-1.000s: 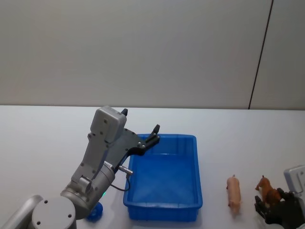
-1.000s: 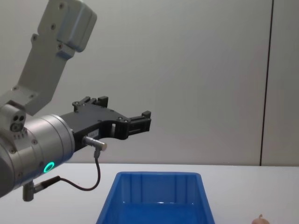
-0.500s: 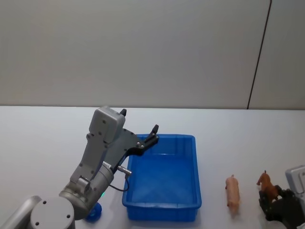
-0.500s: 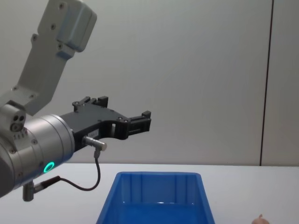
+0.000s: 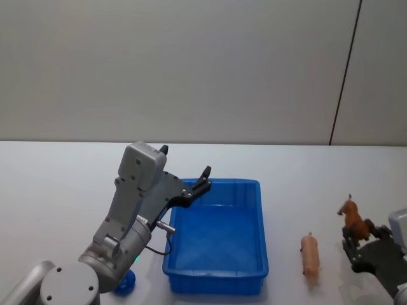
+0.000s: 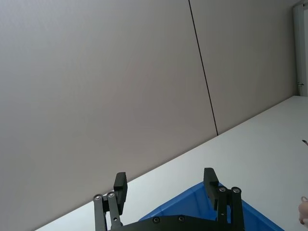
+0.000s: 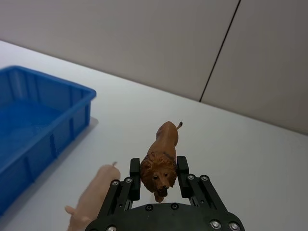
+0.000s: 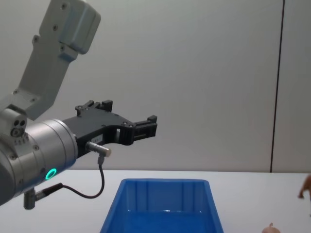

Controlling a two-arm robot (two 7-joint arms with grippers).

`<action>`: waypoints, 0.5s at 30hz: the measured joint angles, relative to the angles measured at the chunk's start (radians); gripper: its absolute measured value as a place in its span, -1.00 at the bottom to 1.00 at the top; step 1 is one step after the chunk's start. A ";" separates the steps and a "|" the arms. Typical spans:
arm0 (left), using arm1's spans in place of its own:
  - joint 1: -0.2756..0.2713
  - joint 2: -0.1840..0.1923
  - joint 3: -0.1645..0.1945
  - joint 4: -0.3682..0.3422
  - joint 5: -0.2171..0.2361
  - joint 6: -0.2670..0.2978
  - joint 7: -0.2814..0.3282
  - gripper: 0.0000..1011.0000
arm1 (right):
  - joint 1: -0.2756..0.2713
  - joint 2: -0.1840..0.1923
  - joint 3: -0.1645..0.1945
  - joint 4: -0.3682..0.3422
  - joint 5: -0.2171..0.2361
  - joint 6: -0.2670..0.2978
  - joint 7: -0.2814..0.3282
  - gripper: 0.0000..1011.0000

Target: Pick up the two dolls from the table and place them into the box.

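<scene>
My right gripper (image 7: 158, 172) is shut on the brown lion doll (image 7: 161, 154) and holds it above the white table (image 5: 63, 184), right of the box. In the head view the lion doll (image 5: 351, 218) hangs at the far right in the right gripper (image 5: 357, 238). The pale pink doll (image 5: 310, 254) lies on the table between the lion and the blue box (image 5: 217, 235); the same pink doll (image 7: 91, 197) shows beside my right gripper. My left gripper (image 5: 191, 181) is open and hovers over the box's far left corner, holding nothing.
A small blue object (image 5: 126, 283) sits on the table at the left arm's base. A grey wall (image 5: 191, 63) stands behind the table. The box's floor (image 8: 167, 221) holds nothing.
The right gripper has risen from the table with the lion doll in it. The pink doll and the left arm have stayed put.
</scene>
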 joint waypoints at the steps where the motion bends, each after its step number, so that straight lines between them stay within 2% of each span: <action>1: 0.000 0.000 0.000 0.000 0.000 0.000 0.000 0.98 | -0.001 0.000 0.000 -0.005 0.000 -0.007 0.004 -0.15; 7: 0.000 0.000 0.000 0.000 0.000 0.000 0.000 0.98 | -0.001 0.002 0.000 -0.033 0.008 -0.064 0.059 -0.15; 15: 0.000 0.000 0.000 0.000 0.000 0.000 0.000 0.98 | 0.006 -0.002 -0.007 -0.054 0.026 -0.113 0.139 -0.16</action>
